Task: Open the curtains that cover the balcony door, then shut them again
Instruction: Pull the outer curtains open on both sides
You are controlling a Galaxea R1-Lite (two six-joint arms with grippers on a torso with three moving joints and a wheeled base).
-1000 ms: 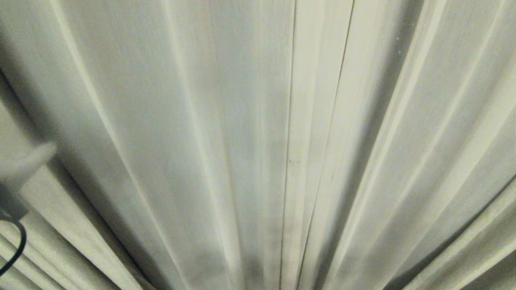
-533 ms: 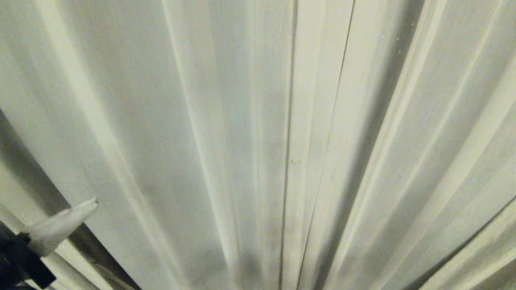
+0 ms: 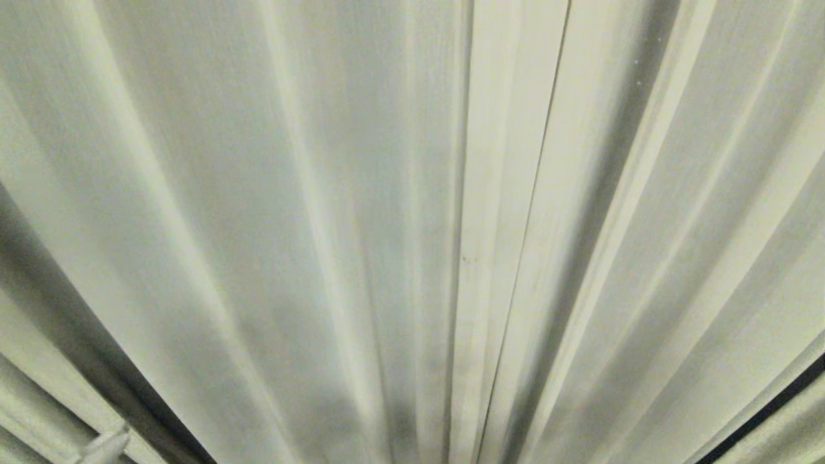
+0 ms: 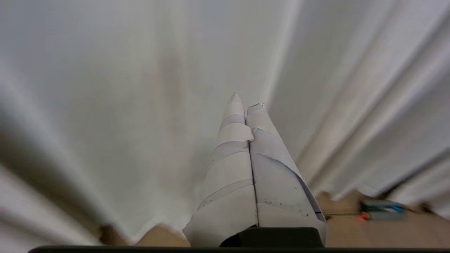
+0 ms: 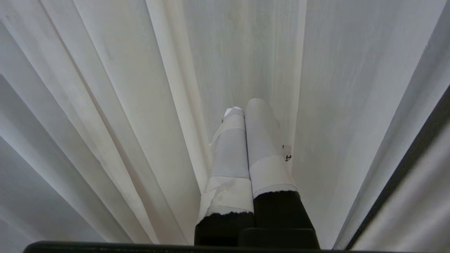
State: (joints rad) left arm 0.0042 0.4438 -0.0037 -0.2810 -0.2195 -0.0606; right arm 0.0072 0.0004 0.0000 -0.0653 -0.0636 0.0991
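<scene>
Curtains [image 3: 361, 212] drawn, both sets of jaws together, nothing between them.
Only the left wrist view shows floor [image 4: 351, 228] beyond the left gripper [image 4: 246, 102]; right gripper [image 5: 244, 105] faces pleats.

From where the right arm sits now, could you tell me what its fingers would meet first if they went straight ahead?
Most likely the curtains: the right gripper, fingers shut and holding nothing, points into a pleat directly ahead. Nothing else lies in that line, though the gap is hard to judge.

Pleated curtains [image 3: 361, 193] hang as an unbroken wall ahead, with only a thin dark gap [image 3: 767, 409] at lower right.
</scene>
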